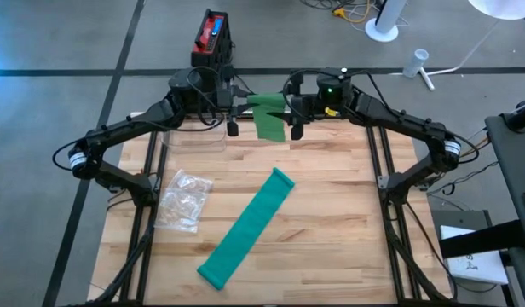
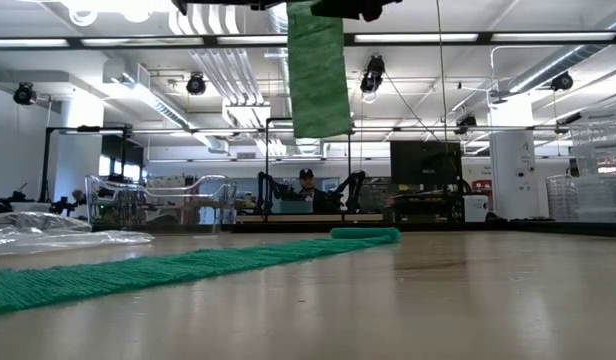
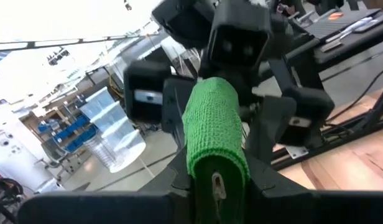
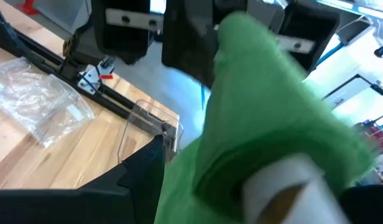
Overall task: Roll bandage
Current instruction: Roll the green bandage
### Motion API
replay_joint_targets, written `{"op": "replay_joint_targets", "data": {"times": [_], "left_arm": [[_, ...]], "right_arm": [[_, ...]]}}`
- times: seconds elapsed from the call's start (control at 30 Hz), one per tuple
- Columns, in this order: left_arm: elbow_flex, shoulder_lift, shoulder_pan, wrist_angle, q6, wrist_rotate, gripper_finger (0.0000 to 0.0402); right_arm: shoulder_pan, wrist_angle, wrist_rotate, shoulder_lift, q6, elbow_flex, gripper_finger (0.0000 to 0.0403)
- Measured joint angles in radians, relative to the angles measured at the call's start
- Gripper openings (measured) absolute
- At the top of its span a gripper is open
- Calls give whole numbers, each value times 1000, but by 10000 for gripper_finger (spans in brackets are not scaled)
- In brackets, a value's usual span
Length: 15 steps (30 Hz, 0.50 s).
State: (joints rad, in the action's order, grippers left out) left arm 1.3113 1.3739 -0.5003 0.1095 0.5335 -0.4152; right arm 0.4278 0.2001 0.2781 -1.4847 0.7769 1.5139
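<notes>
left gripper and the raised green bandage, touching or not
Touching. The left wrist view shows the left gripper closed on the green bandage, fingers pressed against both its sides.

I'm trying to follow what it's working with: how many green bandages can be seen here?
2. One green bandage hangs in the air between the left gripper and right gripper at the table's far edge; the other bandage lies flat, unrolled, diagonally across the wooden table.

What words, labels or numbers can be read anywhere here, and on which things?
None can be read.
The white papers beside the table carry dark marks, too small to read.
The red and black box beyond the table shows a blue patch, no legible text.
The clear plastic bag, the flat green bandage strip and the lifted green bandage show no print.
</notes>
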Motion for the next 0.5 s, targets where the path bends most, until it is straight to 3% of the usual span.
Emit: {"op": "replay_joint_targets", "data": {"times": [0.5], "left_arm": [[-1,0,0,29,-54,2,49]], "right_arm": [[0,-33,-5,34,-53,1,192]]}}
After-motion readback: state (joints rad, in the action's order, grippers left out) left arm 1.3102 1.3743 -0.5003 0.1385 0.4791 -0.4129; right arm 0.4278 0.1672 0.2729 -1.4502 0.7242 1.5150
